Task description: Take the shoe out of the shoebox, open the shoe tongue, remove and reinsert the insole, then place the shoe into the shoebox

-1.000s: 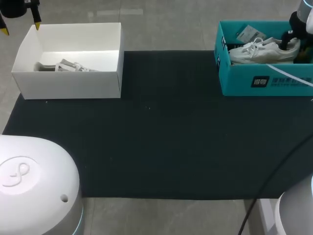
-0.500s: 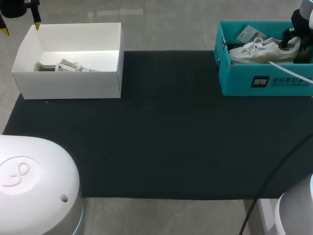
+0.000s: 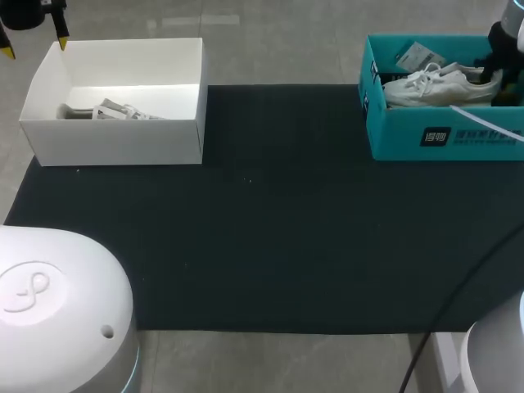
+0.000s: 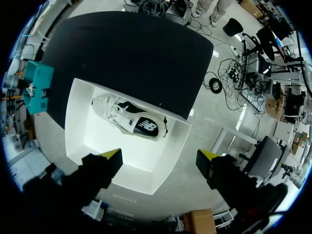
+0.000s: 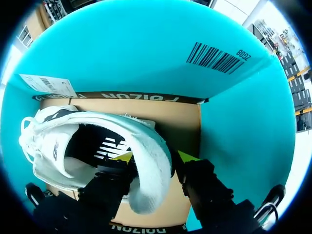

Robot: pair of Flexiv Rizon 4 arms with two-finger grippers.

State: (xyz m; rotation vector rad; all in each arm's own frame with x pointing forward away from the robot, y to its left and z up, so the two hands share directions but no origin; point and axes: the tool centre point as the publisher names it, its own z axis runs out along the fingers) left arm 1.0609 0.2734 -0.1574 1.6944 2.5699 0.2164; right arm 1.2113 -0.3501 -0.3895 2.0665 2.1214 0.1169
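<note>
White lace-up shoe [image 5: 141,146], dark lining, in the teal shoebox [image 5: 146,53], heel pinched by right gripper [image 5: 156,157]. Left gripper [image 4: 160,156] spread wide above white box [image 4: 80,122]

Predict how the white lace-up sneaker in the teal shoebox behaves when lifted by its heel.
Held at the heel by the right tool, the white lace-up sneaker will probably hang toe-down. Its padded heel looks soft, so it may flex. Loose laces might snag the teal cardboard shoebox.
</note>
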